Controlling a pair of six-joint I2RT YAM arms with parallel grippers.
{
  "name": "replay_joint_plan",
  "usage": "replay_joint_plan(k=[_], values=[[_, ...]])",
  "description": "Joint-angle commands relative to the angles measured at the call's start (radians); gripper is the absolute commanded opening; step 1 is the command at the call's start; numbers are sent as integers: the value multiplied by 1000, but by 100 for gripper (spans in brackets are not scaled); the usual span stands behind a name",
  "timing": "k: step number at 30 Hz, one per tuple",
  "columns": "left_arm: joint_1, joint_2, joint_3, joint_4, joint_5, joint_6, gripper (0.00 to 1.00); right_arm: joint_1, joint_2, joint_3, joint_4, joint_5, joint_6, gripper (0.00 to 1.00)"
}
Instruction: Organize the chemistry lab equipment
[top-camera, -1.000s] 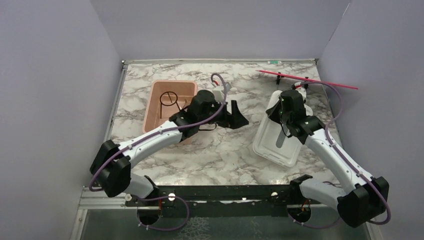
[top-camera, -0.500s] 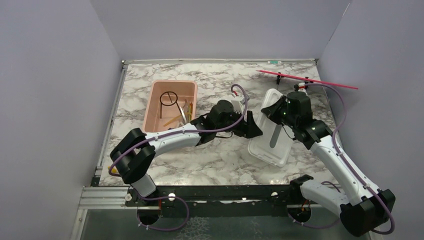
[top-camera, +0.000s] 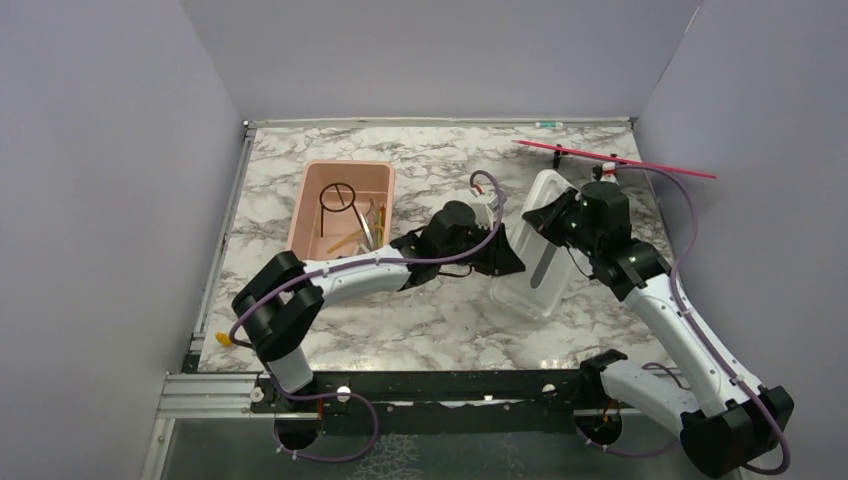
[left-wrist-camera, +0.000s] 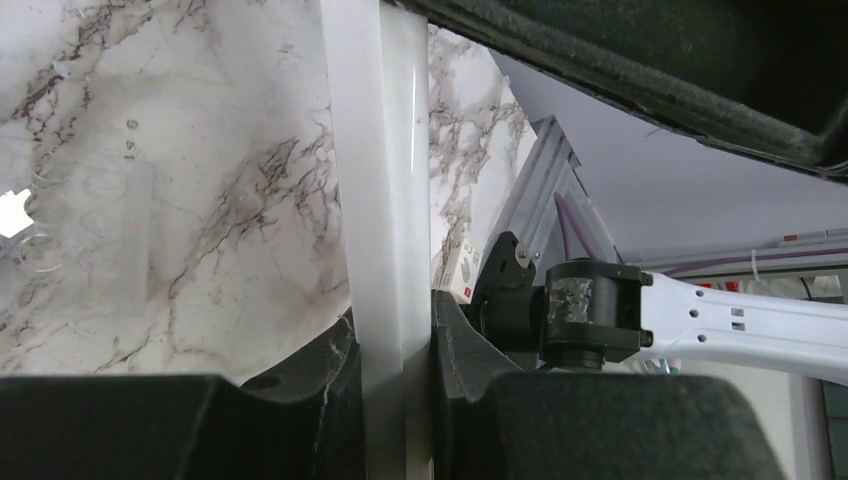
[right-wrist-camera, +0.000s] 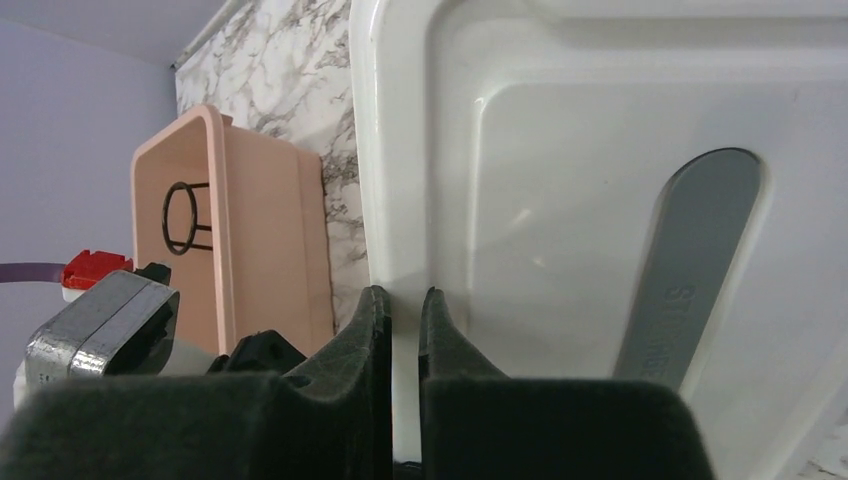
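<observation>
The lab equipment (top-camera: 352, 222), the wire ring (top-camera: 337, 197) among it, lies in the pink tub (top-camera: 300, 210) at the left, in plain sight now that the left gripper (top-camera: 508, 262) has swung off to the right and pinched the left rim of the white lid (top-camera: 522, 292). The right gripper (top-camera: 548, 214) stays clamped on the lid's far end. Against a second ago the lid sits a little further left and tipped up, and both arms are now holding it.
</observation>
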Motion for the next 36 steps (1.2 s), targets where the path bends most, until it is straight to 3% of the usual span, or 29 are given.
replay_joint_plan(k=[1,4,11,18,25,31,36], values=[[-16,-62,68,-29,14,91,0,-2,-16,60,32,-22,-41,13],[-13,-109,119,-137,-9,153,0,-3,-33,81,40,-34,-75,31],[13,-263,119,-290,-56,207,0,-3,-109,120,165,-191,-233,50],[113,-432,111,-438,-70,213,0,-3,-151,137,209,-210,-284,58],[346,-535,184,-631,-49,261,0,-3,-139,100,243,-215,-248,64],[563,-510,261,-722,26,263,0,-2,68,155,225,-327,-201,64],[769,-463,280,-718,188,228,0,6,270,225,268,-495,-158,61]])
